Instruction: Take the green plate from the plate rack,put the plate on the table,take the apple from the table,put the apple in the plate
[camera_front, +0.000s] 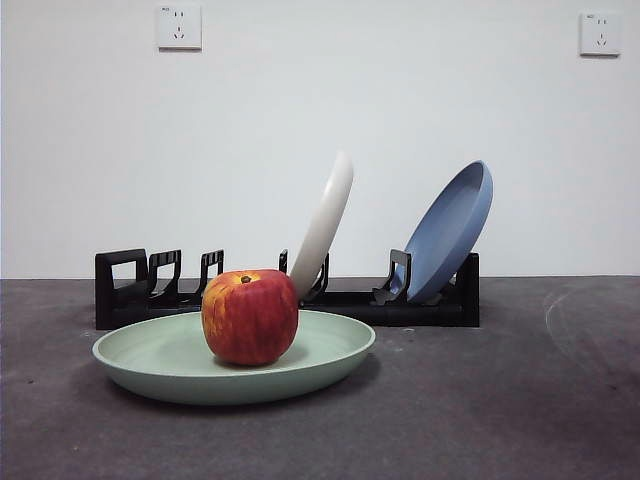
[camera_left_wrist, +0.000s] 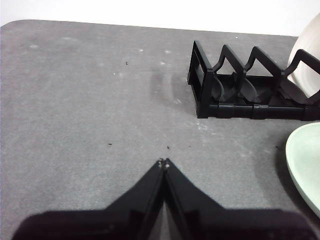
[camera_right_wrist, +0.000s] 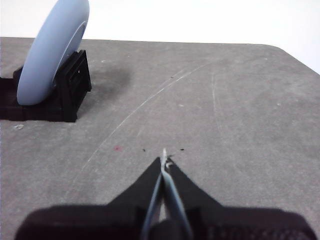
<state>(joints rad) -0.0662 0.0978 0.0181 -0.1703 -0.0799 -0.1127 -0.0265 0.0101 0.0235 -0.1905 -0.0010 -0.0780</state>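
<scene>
The green plate (camera_front: 170, 362) lies flat on the dark grey table (camera_front: 500, 410), just in front of the plate rack (camera_front: 130, 290). The red apple (camera_front: 250, 315) rests upright inside the plate, a little right of its middle. Neither gripper shows in the front view. My left gripper (camera_left_wrist: 163, 163) hovers shut and empty over bare table, short of the looped end of the plate rack (camera_left_wrist: 220, 85), with an edge of the green plate (camera_left_wrist: 305, 160) beside it. Shut and empty too, my right gripper (camera_right_wrist: 164, 161) hangs above the table (camera_right_wrist: 215, 115) past the other end of the plate rack (camera_right_wrist: 72, 87).
A cream-white plate (camera_front: 325, 222) leans in a middle slot of the rack and a blue plate (camera_front: 450, 230) leans at its right end. The blue plate (camera_right_wrist: 50, 55) shows large in the right wrist view. Two wall sockets sit on the white wall behind.
</scene>
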